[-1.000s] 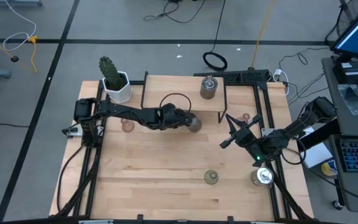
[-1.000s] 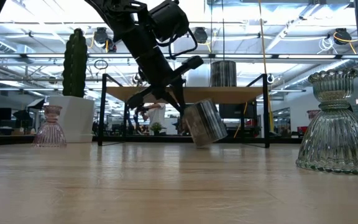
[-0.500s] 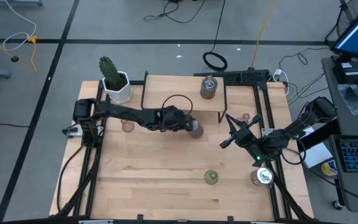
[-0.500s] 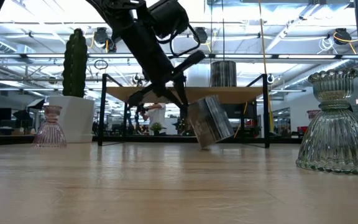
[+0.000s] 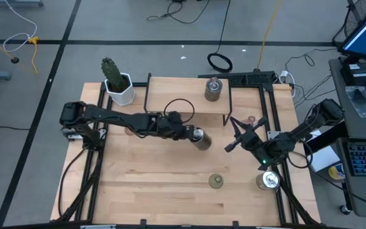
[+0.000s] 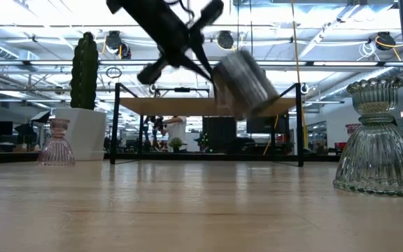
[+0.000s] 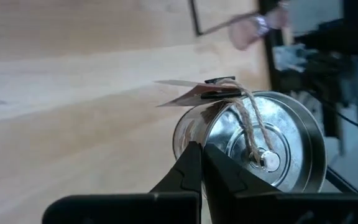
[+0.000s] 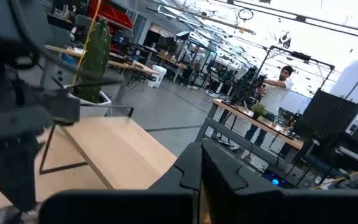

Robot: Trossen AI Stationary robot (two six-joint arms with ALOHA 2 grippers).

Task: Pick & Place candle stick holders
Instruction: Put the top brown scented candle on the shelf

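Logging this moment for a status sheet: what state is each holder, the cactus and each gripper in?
Left gripper: shut on the silvery holder.
Silvery holder: lifted off the table, tilted.
Silvery holder at the back: standing.
Silvery holder near the right arm: standing.
Green holder: standing.
Pink holder: upright.
Cactus: upright.
Right gripper: shut, empty.

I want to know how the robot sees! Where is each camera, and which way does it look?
High view: above the table, looking straight down; both dark arms show, the left gripper holding the squat silvery metal cylinder holder.
Low view: at table-top height, looking across into the room; the left arm lifts that holder clear of the table.
Left wrist view: on the left arm, looking past its own fingers at the holder.
Right wrist view: on the right arm, facing the room; its gripper shows.
Shared: high and low views both show the green cactus in its white pot.
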